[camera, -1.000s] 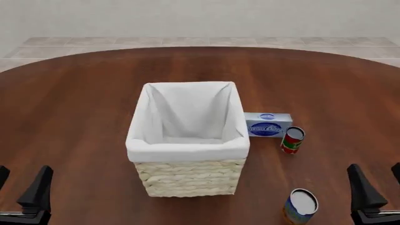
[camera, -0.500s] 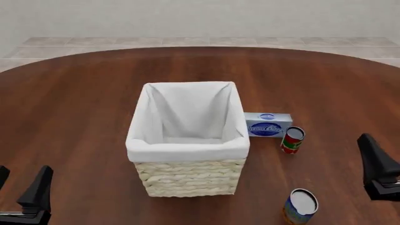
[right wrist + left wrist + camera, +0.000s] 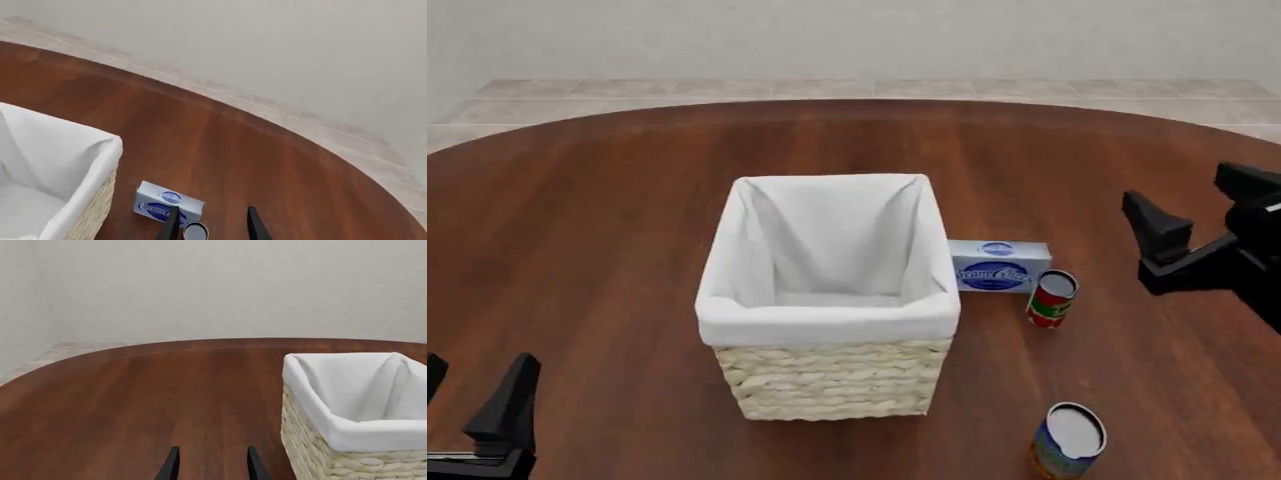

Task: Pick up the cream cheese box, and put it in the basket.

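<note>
Round dark wooden bench [image 3: 601, 220]. Pale woven straw basket with white liner [image 3: 827, 310] at centre; white-blue cream cheese carton [image 3: 998, 266] just off its 3 o'clock side. Both end effectors, left [image 3: 474, 400] and right [image 3: 1201, 220], spread wide, holding nothing.

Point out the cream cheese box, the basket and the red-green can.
cream cheese box [image 3: 1002, 273], front view, on the blue oval logo.
basket [image 3: 827, 378], front view, on the woven front wall.
red-green can [image 3: 1048, 306], front view, on its red side.
</note>
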### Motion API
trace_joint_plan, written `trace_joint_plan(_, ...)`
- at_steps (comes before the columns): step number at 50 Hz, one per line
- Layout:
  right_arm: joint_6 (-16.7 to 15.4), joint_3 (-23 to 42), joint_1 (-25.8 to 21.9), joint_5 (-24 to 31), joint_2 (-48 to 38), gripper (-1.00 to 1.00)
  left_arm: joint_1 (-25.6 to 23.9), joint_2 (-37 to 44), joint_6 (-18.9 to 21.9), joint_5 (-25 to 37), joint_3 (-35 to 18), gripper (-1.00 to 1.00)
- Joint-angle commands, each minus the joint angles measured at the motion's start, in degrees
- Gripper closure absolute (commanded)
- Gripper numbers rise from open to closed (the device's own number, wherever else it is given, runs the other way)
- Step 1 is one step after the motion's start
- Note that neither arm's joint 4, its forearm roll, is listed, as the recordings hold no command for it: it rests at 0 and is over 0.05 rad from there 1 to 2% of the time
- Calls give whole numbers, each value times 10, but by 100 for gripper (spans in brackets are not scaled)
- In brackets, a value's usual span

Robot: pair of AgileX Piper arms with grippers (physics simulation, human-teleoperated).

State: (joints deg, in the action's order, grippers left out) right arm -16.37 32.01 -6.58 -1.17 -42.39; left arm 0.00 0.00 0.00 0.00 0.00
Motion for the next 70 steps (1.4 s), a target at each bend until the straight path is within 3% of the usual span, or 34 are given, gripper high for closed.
trace_joint_plan(1, -67, 98, -13, 35, -150, -100, 0, 0, 0, 0, 0, -100)
trace_joint_plan(7, -97, 145, -18, 66, -199, -100, 0, 0, 0, 0, 0, -100)
trace_joint_plan(8, -117, 150, -36, 79, -216, -100, 0, 0, 0, 0, 0, -100)
trace_joint_plan(13, -163, 181, -28, 96, -271, -100, 0, 0, 0, 0, 0, -100)
trace_joint_plan(23, -235, 258, -24, 166, -374, -100, 0, 0, 0, 0, 0, -100)
trace_joint_plan(27, -300, 266, -2, 183, -419, -100, 0, 0, 0, 0, 0, -100)
trace_joint_plan(41, -341, 317, -7, 257, -469, -100, 0, 0, 0, 0, 0, -100)
trace_joint_plan(43, -367, 310, -5, 257, -475, -100, 0, 0, 0, 0, 0, -100)
trace_joint_plan(44, -364, 312, -12, 263, -477, -100, 0, 0, 0, 0, 0, -100)
trace_joint_plan(45, -391, 293, -19, 260, -474, -100, 0, 0, 0, 0, 0, -100)
trace_joint_plan(47, -411, 294, -9, 262, -484, -100, 0, 0, 0, 0, 0, -100)
trace_joint_plan(61, -439, 384, -15, 319, -552, -100, 0, 0, 0, 0, 0, -100)
trace_joint_plan(65, -469, 407, 1, 322, -575, -100, 0, 0, 0, 0, 0, -100)
trace_joint_plan(70, -466, 435, -12, 342, -584, -100, 0, 0, 0, 0, 0, -100)
